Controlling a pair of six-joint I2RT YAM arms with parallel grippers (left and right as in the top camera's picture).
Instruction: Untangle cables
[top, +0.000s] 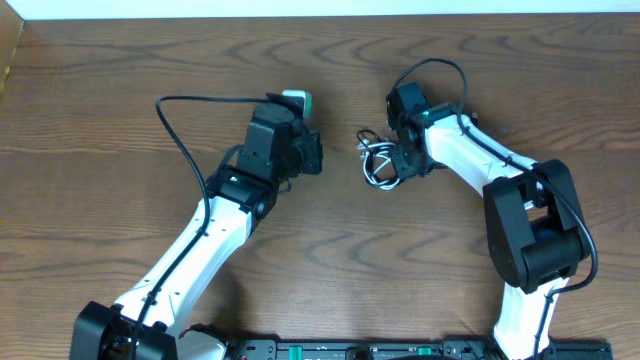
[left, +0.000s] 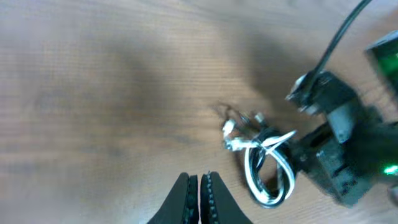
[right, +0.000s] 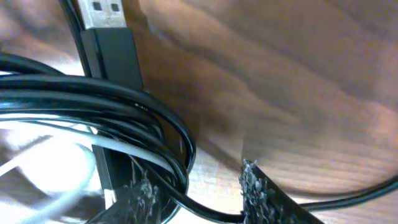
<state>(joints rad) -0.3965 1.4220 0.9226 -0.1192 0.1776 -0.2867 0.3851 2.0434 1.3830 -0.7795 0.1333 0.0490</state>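
The cables (top: 375, 175), black and white, lie in one small knot on the bench (top: 100, 90). The right claw (top: 392, 165) stands apart around the knot's black loops, probably to pinch one strand. The left claw (left: 199, 179), pressed together and empty, waits near the knot's other side. Open wood surrounds the knot for pulling.

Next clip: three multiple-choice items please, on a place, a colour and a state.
1. Where is the cable bundle? A at the right end effector; B under the left arm's base; C at the table's far edge.
2. Cable colours? A red, blue; B black, white; C yellow only.
3. The left end effector? A wide open; B shut on a cable; C shut, empty.
Key: 1 A, overhead shows the tangle at its tips; 2 B, both wrist views show them; 3 C, its jaws touch, the bundle lies apart.
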